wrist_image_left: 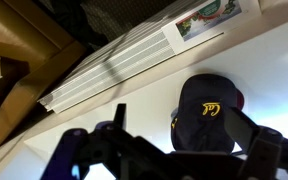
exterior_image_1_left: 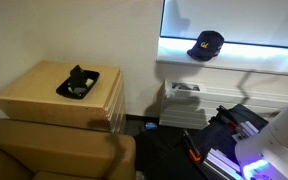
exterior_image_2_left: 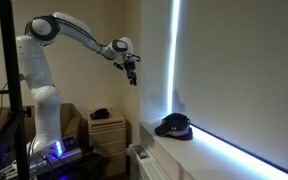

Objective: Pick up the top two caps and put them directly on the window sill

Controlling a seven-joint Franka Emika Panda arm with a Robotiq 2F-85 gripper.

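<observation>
A dark navy cap with a yellow logo [exterior_image_1_left: 205,46] sits on the white window sill [exterior_image_1_left: 244,62]. It tops a small stack of caps [exterior_image_2_left: 173,126] in the second exterior view. In the wrist view the navy cap [wrist_image_left: 206,115] lies below me, and a red cap's edge [wrist_image_left: 235,99] shows under it. My gripper [exterior_image_2_left: 132,72] hangs high in the air, above and to the side of the stack. It is open and empty. In the wrist view its fingers [wrist_image_left: 182,118] stand wide apart on either side of the cap, far above it.
A white vent unit [wrist_image_left: 124,60] runs under the sill. A wooden cabinet [exterior_image_1_left: 44,100] carries a black tray [exterior_image_1_left: 76,82] with dark items. A brown sofa [exterior_image_1_left: 44,150] is in front. The bright window [exterior_image_2_left: 234,70] is behind the sill.
</observation>
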